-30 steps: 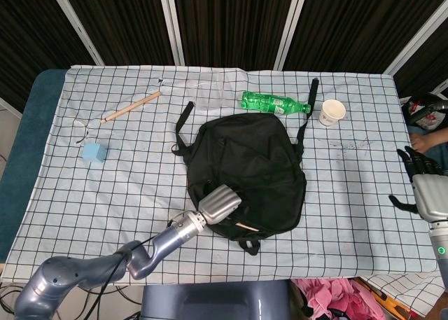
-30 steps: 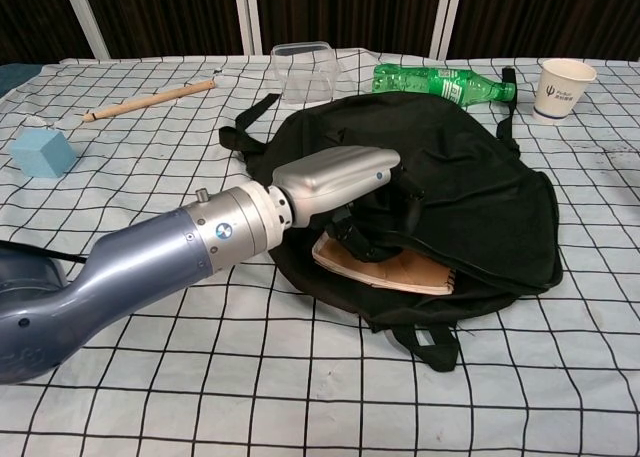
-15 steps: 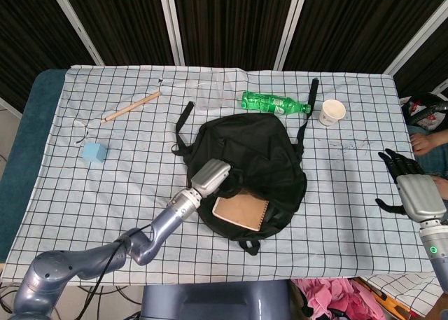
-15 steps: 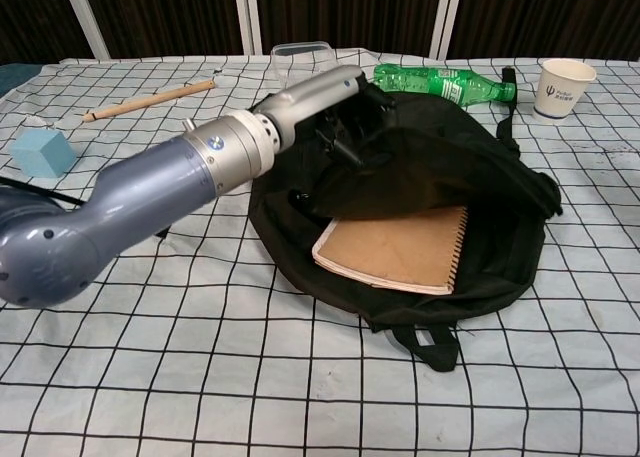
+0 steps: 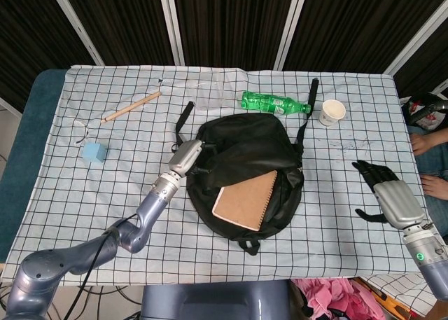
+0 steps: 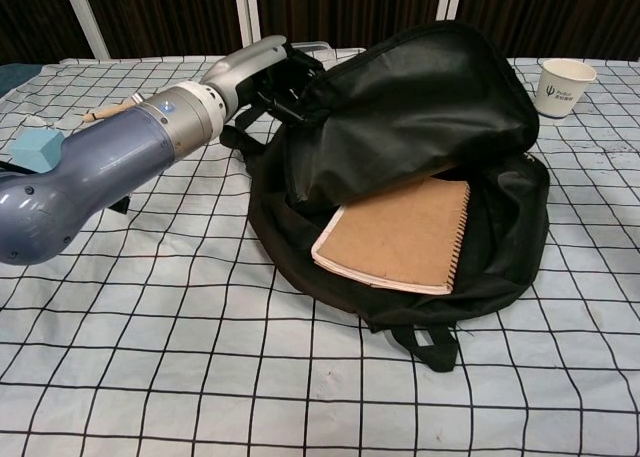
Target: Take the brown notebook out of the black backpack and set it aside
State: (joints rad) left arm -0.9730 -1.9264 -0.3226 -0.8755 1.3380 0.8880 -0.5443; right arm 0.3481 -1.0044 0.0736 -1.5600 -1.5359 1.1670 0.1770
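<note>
Brown notebook [image 6: 400, 235] exposed in black backpack [image 6: 420, 107], flap gripped by left hand [image 6: 262, 65]; right hand [image 5: 386, 192] released.

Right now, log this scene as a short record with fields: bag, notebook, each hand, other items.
backpack: black backpack near table centre, flap lifted open
notebook: brown notebook lying in the opening, spiral edge to the right, not yet out
left hand: left hand grips the flap at the bag's left side, holding it up
right hand: right hand over the table's right edge, holding nothing
other items: green bottle, paper cup, blue block, wooden stick
</note>
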